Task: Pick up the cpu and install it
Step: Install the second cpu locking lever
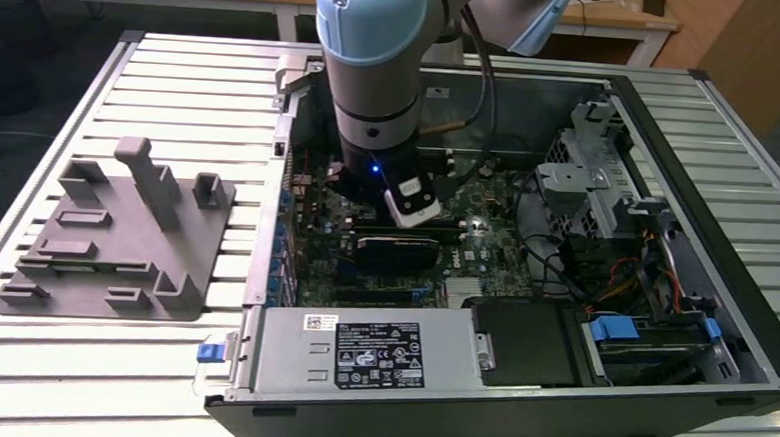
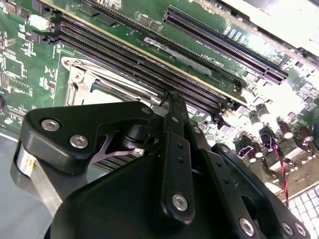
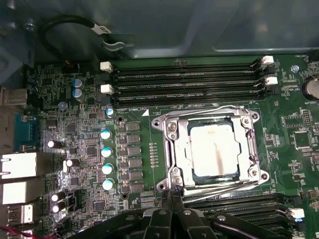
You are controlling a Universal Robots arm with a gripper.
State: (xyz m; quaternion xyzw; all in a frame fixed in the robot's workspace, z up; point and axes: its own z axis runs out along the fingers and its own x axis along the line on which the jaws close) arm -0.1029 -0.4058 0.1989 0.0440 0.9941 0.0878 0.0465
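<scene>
The cpu [image 3: 212,149], a pale silver square with a dark streak, lies flat in its socket on the green motherboard [image 3: 75,149]. The socket's metal frame [image 3: 172,149] surrounds it. My gripper [image 3: 169,199] hovers just beside the socket's edge, apart from the cpu, with its black fingers shut together and nothing between them. In the second wrist view the gripper [image 2: 172,97] ends over the memory slots [image 2: 149,59], next to the socket frame [image 2: 75,74]. In the exterior view the gripper [image 1: 411,208] hangs low inside the open computer case [image 1: 706,295], above the board.
A grey fixture plate with upright posts [image 1: 116,234] lies on the slatted table at the exterior view's left. The power supply [image 1: 356,352], drive bays [image 1: 592,179] and loose cables [image 1: 614,280] crowd the case. Case walls ring the board.
</scene>
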